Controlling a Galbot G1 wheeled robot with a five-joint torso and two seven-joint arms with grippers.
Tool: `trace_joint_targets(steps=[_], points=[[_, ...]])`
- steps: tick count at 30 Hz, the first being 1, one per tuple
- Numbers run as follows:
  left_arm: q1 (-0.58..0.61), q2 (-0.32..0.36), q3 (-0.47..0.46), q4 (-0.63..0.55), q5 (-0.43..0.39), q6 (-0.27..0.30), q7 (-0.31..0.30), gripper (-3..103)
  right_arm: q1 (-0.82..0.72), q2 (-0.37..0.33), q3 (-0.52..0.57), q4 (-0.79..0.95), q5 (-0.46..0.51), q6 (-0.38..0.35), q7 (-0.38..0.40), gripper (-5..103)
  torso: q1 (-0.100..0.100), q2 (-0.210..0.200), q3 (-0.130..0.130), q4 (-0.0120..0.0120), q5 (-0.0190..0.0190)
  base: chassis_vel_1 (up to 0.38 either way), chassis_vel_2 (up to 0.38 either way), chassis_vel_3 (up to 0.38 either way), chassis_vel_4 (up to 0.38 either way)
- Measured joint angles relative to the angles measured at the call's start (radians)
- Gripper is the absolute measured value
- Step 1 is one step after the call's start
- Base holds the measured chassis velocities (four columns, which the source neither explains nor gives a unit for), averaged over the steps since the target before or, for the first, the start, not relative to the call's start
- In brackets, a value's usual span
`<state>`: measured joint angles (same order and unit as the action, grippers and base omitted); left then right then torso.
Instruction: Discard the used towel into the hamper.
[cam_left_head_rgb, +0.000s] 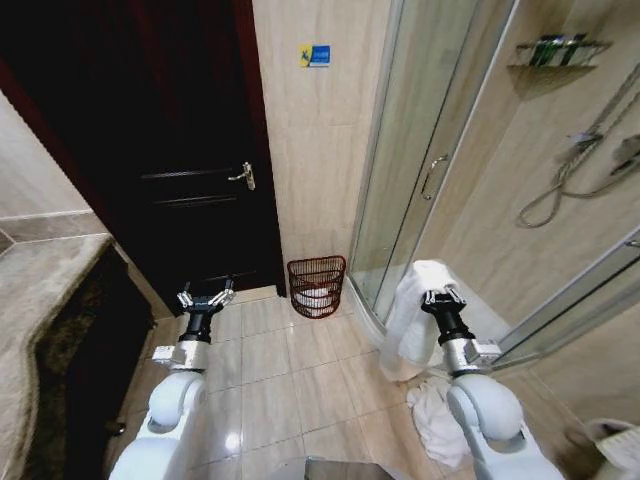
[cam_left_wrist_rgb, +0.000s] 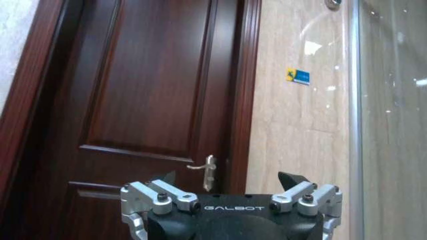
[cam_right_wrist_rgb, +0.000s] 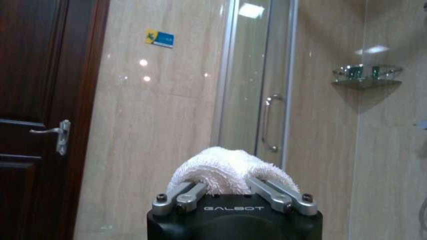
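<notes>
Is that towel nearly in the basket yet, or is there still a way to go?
Picked up: the right gripper is shut on the white towel, held off the floor. Left to do: carry it to the hamper by the wall and drop it in. The left gripper is open, empty.

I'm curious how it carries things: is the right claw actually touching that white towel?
Touching. In the right wrist view the right gripper has its fingers closed against the white towel, which bulges out between them; the head view shows the towel hanging from it.
</notes>
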<state>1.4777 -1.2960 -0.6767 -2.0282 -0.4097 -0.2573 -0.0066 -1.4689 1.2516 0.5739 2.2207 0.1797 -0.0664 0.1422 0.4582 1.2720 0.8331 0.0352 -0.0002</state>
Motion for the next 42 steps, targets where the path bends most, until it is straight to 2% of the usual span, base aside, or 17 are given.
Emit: trace_joint_targets(steps=[12, 23, 28, 42], points=[[0.006, 0.002, 0.003, -0.008, 0.006, 0.025, -0.009, 100, 0.001, 0.005, -0.005, -0.013, 0.001, 0.023, -0.003, 8, 0.000, 0.000, 0.000, 0.0000, 0.0001, 0.089, 0.076, -0.080, -0.082], [0.005, 0.002, 0.013, -0.007, -0.001, 0.026, -0.009, 100, 0.000, 0.009, -0.013, -0.011, 0.003, 0.019, 0.014, 8, 0.000, 0.000, 0.000, 0.0003, 0.0003, 0.012, 0.023, 0.040, 0.036], [0.001, 0.001, 0.015, 0.000, 0.005, 0.009, -0.006, 100, 0.005, 0.009, -0.011, -0.015, -0.007, 0.012, 0.014, 8, 0.000, 0.000, 0.000, 0.0004, 0.0000, 0.033, 0.021, 0.027, 0.031], [0.002, -0.005, 0.026, -0.013, -0.003, 0.031, 0.002, 100, 0.015, 0.015, -0.007, -0.041, -0.004, -0.001, 0.008, 8, 0.000, 0.000, 0.000, 0.0001, 0.0003, -0.005, 0.008, 0.008, -0.009]])
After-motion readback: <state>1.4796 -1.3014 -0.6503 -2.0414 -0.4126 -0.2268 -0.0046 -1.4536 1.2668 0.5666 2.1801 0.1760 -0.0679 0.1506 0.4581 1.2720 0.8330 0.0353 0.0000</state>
